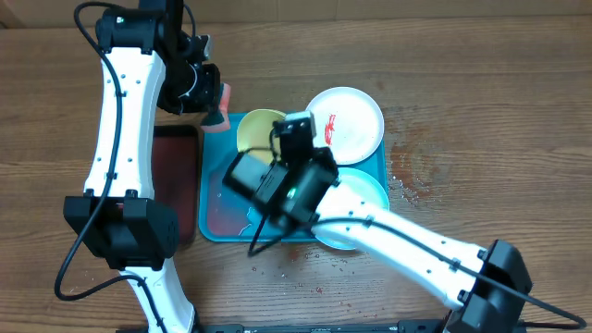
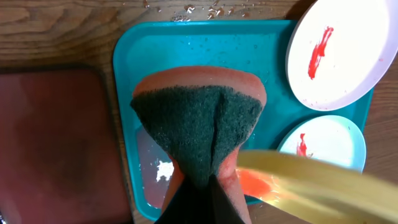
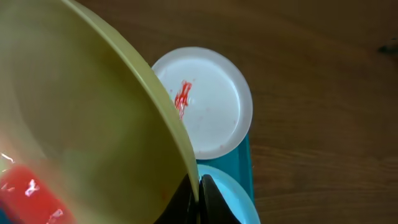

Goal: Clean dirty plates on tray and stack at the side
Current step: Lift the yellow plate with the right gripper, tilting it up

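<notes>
Finding one: my right claw (image 3: 199,198) is clamped on the rim of the yellow-green plate (image 3: 81,124), holding it tilted and raised above the turquoise tray (image 2: 186,46). A red sauce patch (image 3: 25,186) shows on its inner face, so I judge this plate uncleaned.

Finding two: my left claw (image 2: 199,202) is pinched shut on a sponge (image 2: 199,118), orange with a dark green scouring pad. The sponge sits just beside the raised plate. I cannot confirm contact between them.

Finding three: the white plate (image 1: 347,120) lies at the tray's far right corner, overhanging the rim, with a red smear across it. The pale aqua plate (image 2: 326,140) lies next to it on the tray, also smeared.

Finding four: no plate stands on the wooden table (image 1: 481,83). The dark red tray (image 2: 56,143) alongside carries no plate either.

Assessment: the task is at its opening stage. The first plate is in hand for wiping; all three remain to be cleaned and stacked.
</notes>
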